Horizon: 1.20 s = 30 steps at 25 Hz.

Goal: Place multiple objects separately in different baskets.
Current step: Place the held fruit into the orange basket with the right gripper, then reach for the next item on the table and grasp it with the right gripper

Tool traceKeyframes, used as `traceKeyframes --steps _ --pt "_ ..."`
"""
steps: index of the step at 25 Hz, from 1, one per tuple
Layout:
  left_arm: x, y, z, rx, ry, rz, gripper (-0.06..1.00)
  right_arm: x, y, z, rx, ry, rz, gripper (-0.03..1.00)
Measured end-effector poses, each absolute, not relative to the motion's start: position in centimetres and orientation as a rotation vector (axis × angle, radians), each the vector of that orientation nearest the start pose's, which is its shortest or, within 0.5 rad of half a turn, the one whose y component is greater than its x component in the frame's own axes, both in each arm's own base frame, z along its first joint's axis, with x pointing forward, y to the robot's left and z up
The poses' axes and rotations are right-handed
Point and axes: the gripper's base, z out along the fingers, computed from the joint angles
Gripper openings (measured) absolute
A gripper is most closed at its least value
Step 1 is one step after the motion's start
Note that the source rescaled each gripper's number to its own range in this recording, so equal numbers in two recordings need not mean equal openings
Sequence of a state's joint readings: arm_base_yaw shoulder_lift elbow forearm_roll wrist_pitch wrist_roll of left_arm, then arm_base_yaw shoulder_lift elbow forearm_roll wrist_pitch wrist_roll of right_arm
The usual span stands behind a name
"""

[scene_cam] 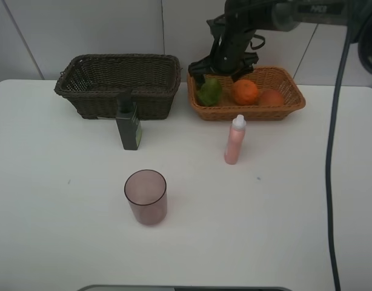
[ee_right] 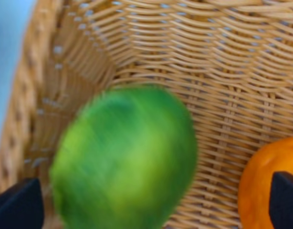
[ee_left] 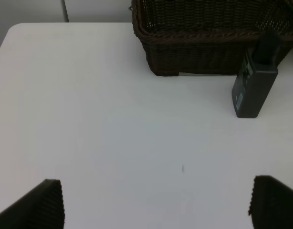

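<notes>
Green fruit (scene_cam: 209, 91) in the orange-tan basket (scene_cam: 295, 103), right pincer (scene_cam: 222, 68) released above it.
Orange (scene_cam: 245, 91) and peach-like fruit (scene_cam: 271, 97) lie beside it; left pincer (ee_left: 156, 202) gapes over the bench (scene_cam: 265, 212) near the pump bottle (scene_cam: 128, 127).

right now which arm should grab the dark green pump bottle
Probably left: the open left gripper faces the pump bottle by the dark basket, while the right gripper hangs over the tan basket, above the green fruit.
</notes>
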<state>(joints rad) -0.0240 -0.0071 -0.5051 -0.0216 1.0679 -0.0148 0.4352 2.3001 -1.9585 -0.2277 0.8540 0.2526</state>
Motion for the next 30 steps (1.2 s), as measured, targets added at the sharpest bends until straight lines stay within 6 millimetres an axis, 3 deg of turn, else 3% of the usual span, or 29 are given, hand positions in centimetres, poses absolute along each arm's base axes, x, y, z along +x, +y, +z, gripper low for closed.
traceKeyframes --steps 6,10,15,20,24,30 --pt "-0.7 -0.2 27.8 0.011 2.039 -0.050 1.00 43.7 19.8 23.9 -0.371 2.665 -0.060 1.00" --pt "-0.7 -0.2 27.8 0.011 2.039 -0.050 1.00 41.1 19.2 24.9 -0.304 2.730 -0.039 1.00" --pt "-0.7 -0.2 27.8 0.011 2.039 -0.050 1.00 37.4 17.5 23.9 -0.183 2.784 -0.022 1.00" --pt "-0.7 -0.2 27.8 0.011 2.039 -0.050 1.00 34.5 16.1 21.2 -0.095 2.854 -0.036 1.00" --pt "-0.7 -0.2 27.8 0.011 2.039 -0.050 1.00 33.7 15.8 18.8 -0.062 2.856 -0.011 1.00" --pt "-0.7 -0.2 27.8 0.011 2.039 -0.050 1.00 33.9 16.1 17.6 -0.015 2.816 0.044 1.00"
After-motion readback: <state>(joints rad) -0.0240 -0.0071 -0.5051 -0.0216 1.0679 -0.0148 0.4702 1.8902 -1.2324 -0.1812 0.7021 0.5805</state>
